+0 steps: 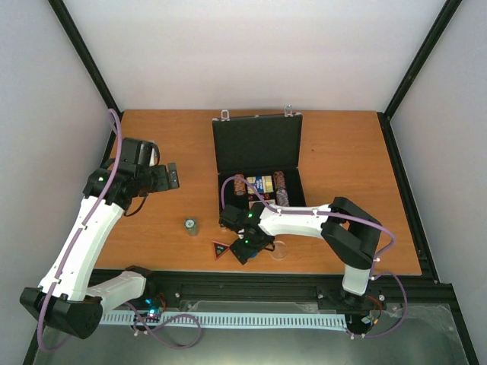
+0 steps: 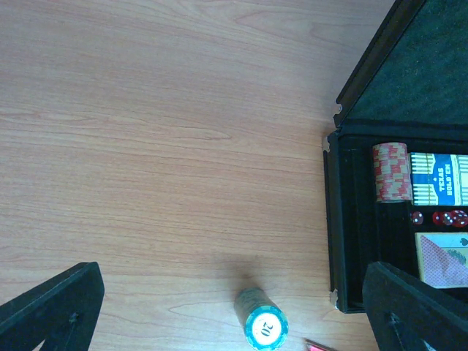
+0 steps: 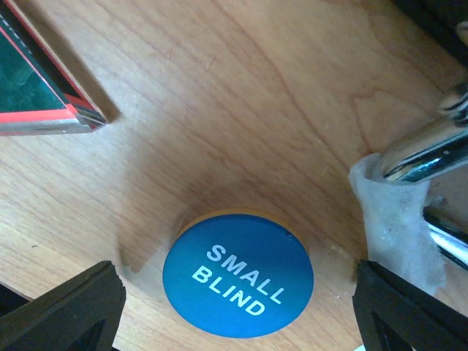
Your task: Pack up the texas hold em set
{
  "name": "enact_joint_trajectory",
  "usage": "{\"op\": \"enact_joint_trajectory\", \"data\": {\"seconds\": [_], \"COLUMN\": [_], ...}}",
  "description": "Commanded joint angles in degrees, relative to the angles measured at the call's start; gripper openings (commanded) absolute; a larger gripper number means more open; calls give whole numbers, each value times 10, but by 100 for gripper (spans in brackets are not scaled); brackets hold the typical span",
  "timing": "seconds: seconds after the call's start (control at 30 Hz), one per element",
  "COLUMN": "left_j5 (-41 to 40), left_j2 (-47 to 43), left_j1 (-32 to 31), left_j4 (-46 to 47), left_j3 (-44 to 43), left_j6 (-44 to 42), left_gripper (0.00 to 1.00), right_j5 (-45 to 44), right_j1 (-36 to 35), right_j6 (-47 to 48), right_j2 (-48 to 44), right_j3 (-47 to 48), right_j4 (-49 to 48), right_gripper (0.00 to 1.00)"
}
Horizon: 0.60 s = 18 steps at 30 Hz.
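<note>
The black briefcase (image 1: 257, 144) stands open at the table's middle, its lid upright. Its tray (image 2: 344, 219) holds a red chip stack (image 2: 391, 172), two card decks (image 2: 439, 179), and red dice (image 2: 439, 218). A green chip stack (image 1: 190, 226) marked 20 stands on the table left of the case, also in the left wrist view (image 2: 262, 322). My left gripper (image 1: 163, 179) is open, high above the table. My right gripper (image 1: 247, 247) is open, low over the blue "SMALL BLIND" button (image 3: 238, 274), a finger on each side and not touching it.
A red-edged triangular piece (image 1: 221, 249) lies left of the right gripper, also in the right wrist view (image 3: 44, 95). A clear round disc (image 1: 280, 249) lies to its right. A silver metal part, wrapped in white film, is close by the right finger.
</note>
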State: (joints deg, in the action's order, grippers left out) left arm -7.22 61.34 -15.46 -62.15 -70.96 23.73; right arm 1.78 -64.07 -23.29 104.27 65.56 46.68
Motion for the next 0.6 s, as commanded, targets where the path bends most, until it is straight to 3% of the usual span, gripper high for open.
{"op": "enact_joint_trajectory", "data": {"seconds": [0.0,0.43,0.57], "left_j5": [0,2,1], "left_j2": [-3,4,4], "left_j1": [2,2,2], "left_j4": [-2,-3,-2], "left_j3": [-8,-14,-12], "left_j6": [0,-5,-4], "left_gripper": [100,100,100], "right_j5": [-16,-31,-31], "right_j1": [-4,-5,-4], "right_j6": [-5,-6,-7], "right_j2": [12,28,27], "right_j3": [15,8,8], "right_j4": [-6,-11,-9], "right_gripper": [86,81,73]}}
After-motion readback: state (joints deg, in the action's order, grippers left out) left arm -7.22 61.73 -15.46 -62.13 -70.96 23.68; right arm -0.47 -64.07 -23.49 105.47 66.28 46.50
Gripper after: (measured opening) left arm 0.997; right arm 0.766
